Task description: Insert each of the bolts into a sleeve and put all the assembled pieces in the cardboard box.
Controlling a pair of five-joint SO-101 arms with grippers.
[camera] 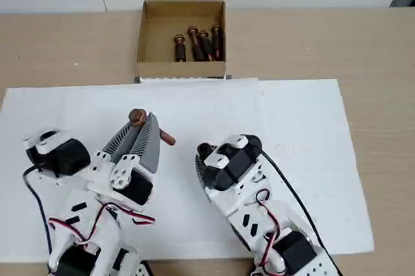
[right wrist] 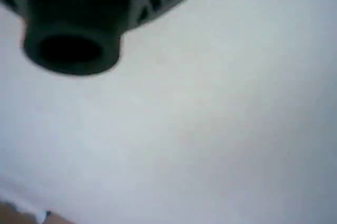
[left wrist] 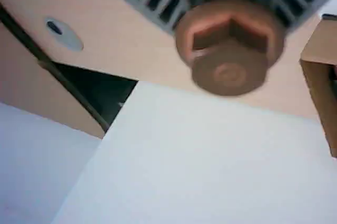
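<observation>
Left pincer (camera: 145,128) sits over the near-left part of the white paper sheet (camera: 305,159), its grey ribbed fingers clenched on a copper-coloured bolt (left wrist: 229,50). The bolt has a broad round flange with a hexagonal head. In the high view its head pokes out on one side of the fingers and its shaft tip shows on the other, pointing towards the right arm. The left wrist view looks straight at the head, which is held clear of the paper.

Further right, near the middle of the sheet, the right pincer (camera: 204,158) is closed around a black sleeve (right wrist: 68,29). This is a short dark tube whose round open end shows in the right wrist view, above the white paper. Bolt and sleeve are near each other but apart.

Beyond the sheet's far edge, on the bare wooden tabletop (camera: 363,43), stands the open cardboard box (camera: 181,69). Four assembled pieces (camera: 198,44) lie side by side in it, with copper heads and dark sleeves.
</observation>
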